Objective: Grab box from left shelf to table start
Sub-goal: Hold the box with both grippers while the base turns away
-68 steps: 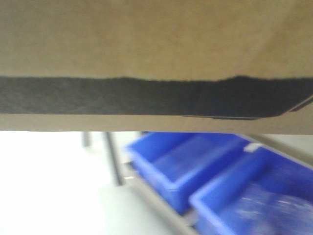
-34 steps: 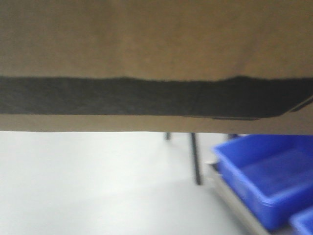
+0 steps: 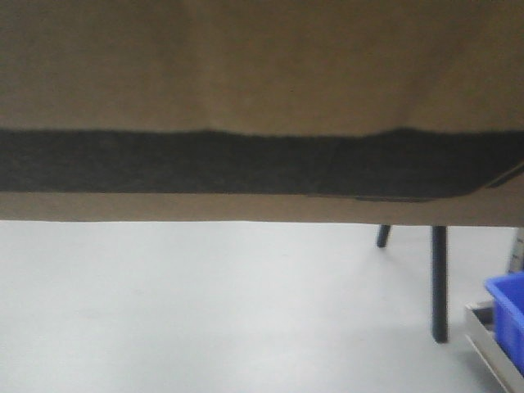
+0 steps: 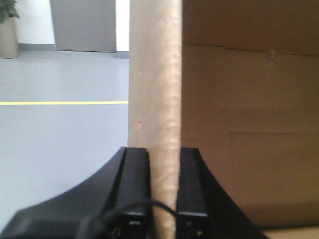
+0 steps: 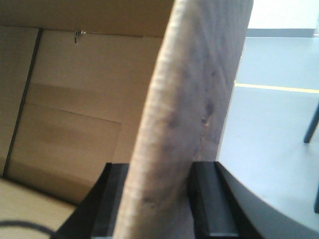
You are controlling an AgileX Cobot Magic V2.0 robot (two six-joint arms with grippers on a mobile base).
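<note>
Brown corrugated cardboard is filling the upper half of the front view. This is the box (image 3: 262, 65), with a black printed band (image 3: 246, 162) running across its face, and it is hanging clear above the pale grey floor (image 3: 205, 311). You are carrying it between both arms. Your left hand (image 4: 163, 196) is clamping one upright cardboard panel at the box's edge, with a black finger pressing on each side of it. Your right hand (image 5: 163, 199) is gripping the opposite panel in the same way. A blue bin (image 3: 509, 315) is peeking in at the lower right, beside a dark leg (image 3: 440, 282). The table is not showing in any view. The panels are looking thin and slightly wavy where you are pinching them, so the carton is likely to be flexing before it is slipping — bulky, probably, rather than heavy. Pinching close to the folds, where the board is doubling up, is probably giving you the stiffest hold.
</note>
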